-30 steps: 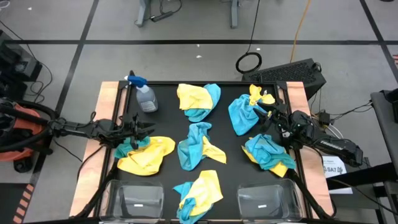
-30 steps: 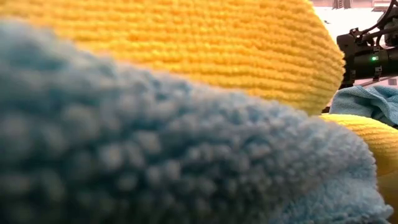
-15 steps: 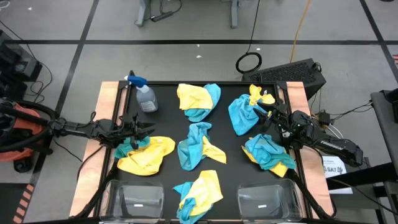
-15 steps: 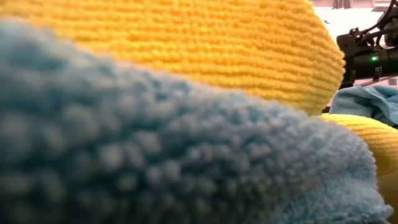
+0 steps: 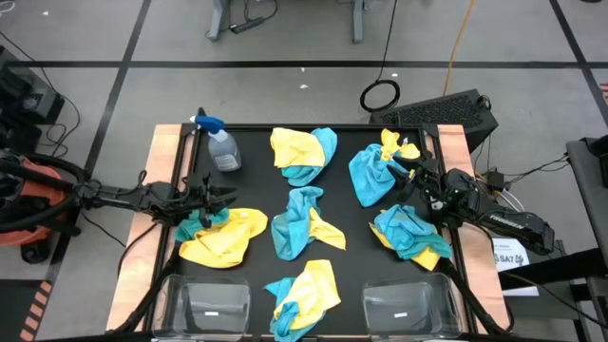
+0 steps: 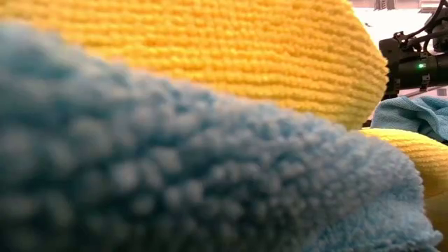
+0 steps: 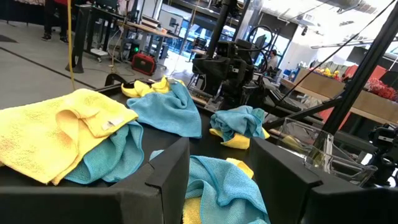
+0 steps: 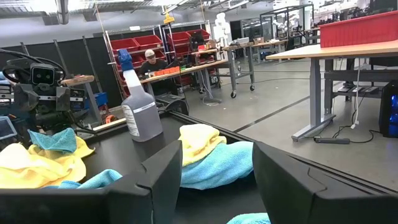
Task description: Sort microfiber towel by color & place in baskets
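Even overhead light, soft shadows on the bench (image 5: 256,157). Low view: a towel (image 6: 175,175) against the lens, blurred; bright glare top right.

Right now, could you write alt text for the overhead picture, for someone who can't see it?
Six crumpled heaps of yellow and turquoise towels lie on a black table, with two clear baskets at the near edge holding no towels. The left gripper sits by one heap, the right gripper by another, both open. A spray bottle stands at the far left.
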